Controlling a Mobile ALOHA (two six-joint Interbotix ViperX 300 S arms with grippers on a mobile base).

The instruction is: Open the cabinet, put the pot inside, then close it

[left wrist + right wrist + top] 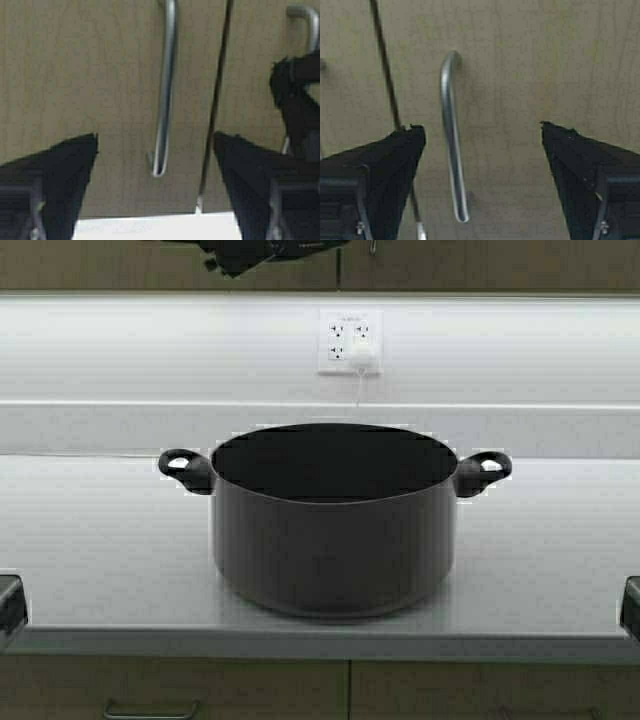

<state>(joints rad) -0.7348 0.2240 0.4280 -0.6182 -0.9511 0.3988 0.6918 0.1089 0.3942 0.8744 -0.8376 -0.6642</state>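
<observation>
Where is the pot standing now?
In the high view, the pot stands at the middle of the grey countertop, near its front edge, below the wall outlet.

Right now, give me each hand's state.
Left hand: open, holding nothing, facing the left door handle of the cabinet.
Right hand: open, empty, facing the right door handle.

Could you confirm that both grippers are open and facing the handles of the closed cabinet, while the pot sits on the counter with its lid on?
Not quite: the pot has no lid; the high view shows its open black interior. The rest holds: it sits on the counter, and the wrist views show the left gripper and right gripper open, facing the handles of the closed cabinet.
</observation>
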